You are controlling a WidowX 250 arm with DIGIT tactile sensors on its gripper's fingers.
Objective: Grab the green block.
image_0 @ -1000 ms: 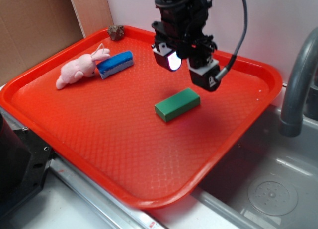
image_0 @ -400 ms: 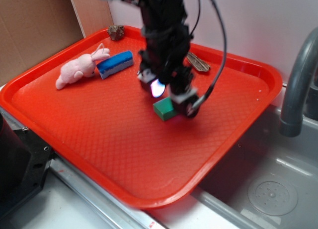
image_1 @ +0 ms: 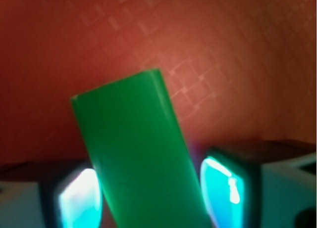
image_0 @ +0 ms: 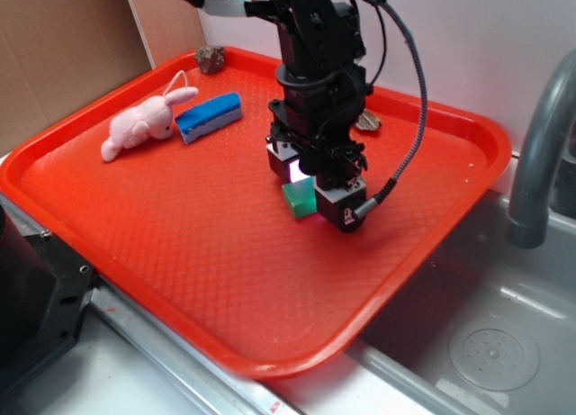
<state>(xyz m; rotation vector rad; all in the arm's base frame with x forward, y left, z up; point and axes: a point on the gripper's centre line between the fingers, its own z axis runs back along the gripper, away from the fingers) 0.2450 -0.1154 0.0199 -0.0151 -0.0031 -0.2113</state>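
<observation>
The green block point(image_0: 298, 199) lies on the red tray point(image_0: 180, 253) near its middle, mostly hidden under my gripper point(image_0: 310, 190) in the exterior view. In the wrist view the green block point(image_1: 138, 154) runs at a slant between the two glowing pads point(image_1: 77, 198), with its far end sticking out ahead of them. My gripper point(image_1: 153, 193) is open and straddles the block. The left pad sits very near the block's side, and a narrow gap shows at the right pad.
A pink plush bunny point(image_0: 139, 122) and a blue block with a white edge point(image_0: 209, 115) lie at the tray's back left. A brown lump point(image_0: 211, 58) sits in the far corner, another brown piece point(image_0: 367, 121) behind the arm. A grey faucet point(image_0: 540, 145) and sink point(image_0: 486, 343) are at the right.
The gripper has come down from above the tray and a little leftward. Its fingers now stand on either side of the green block, which has not moved.
</observation>
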